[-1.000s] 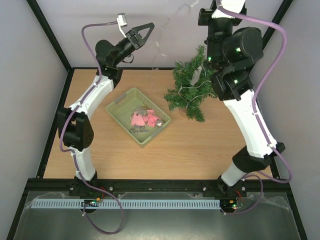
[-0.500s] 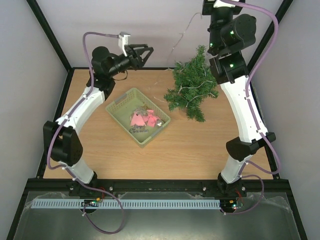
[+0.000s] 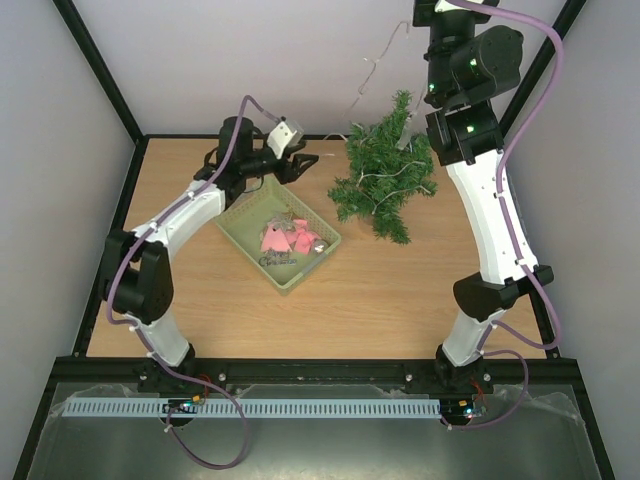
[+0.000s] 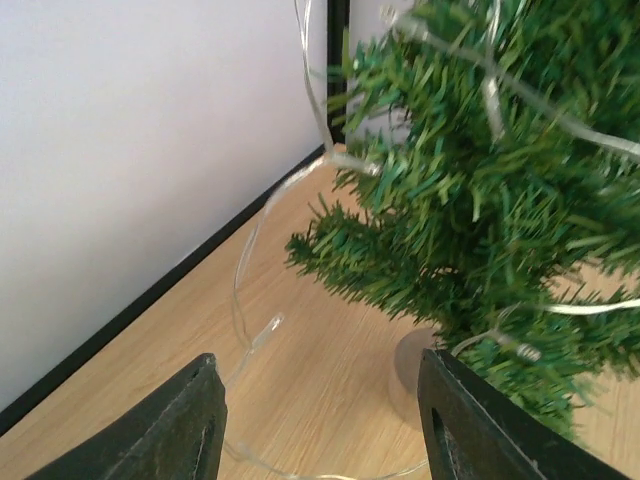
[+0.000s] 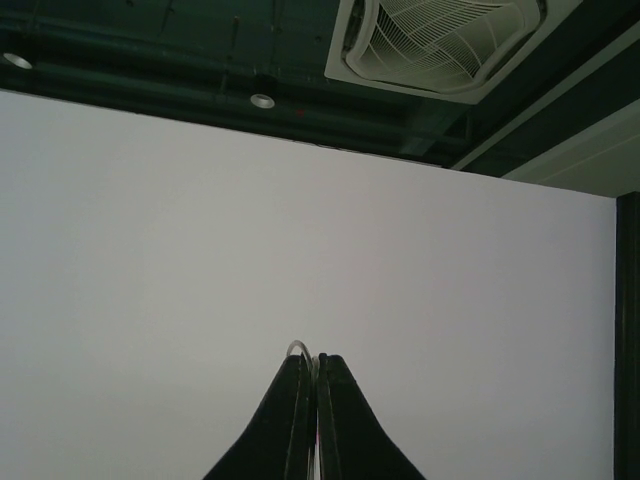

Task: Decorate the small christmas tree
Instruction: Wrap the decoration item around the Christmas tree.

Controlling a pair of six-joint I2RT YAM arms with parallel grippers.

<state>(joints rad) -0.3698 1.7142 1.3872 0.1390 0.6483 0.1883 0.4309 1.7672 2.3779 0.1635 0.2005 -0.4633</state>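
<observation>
1. While the right gripper (image 5: 308,362) is raised high above the far side of the light wooden table (image 3: 400,290), its two black fingers are pressed together on a thin clear wire light string (image 3: 370,62). A loop of that string shows at the fingertips in the right wrist view.
2. The small christmas tree (image 3: 383,178), a miniature conical artificial one with bushy dark green needle branches, stands upright on a short grey base at the far right of the table, so its long axis is vertical. The string is draped over its branches, and one strand climbs from it toward the raised gripper.
3. The left gripper (image 3: 298,163) sits low, just beyond the far corner of the pale green plastic basket (image 3: 248,252). Its fingers are moderately apart and hold nothing.
4. Deciding relation: the tree lies ahead and somewhat to the right of the left fingers, near but not touching. A slack loop of string lies on the table between them. The left gripper is the nearer to the lower branches, while the right commands the strand overhead.
5. Judgement: stringing the lights is the step in hand. The pink ornaments (image 3: 283,240) in the basket are not yet on the tree.
6. Risk: a taut strand may tip the tree.
</observation>
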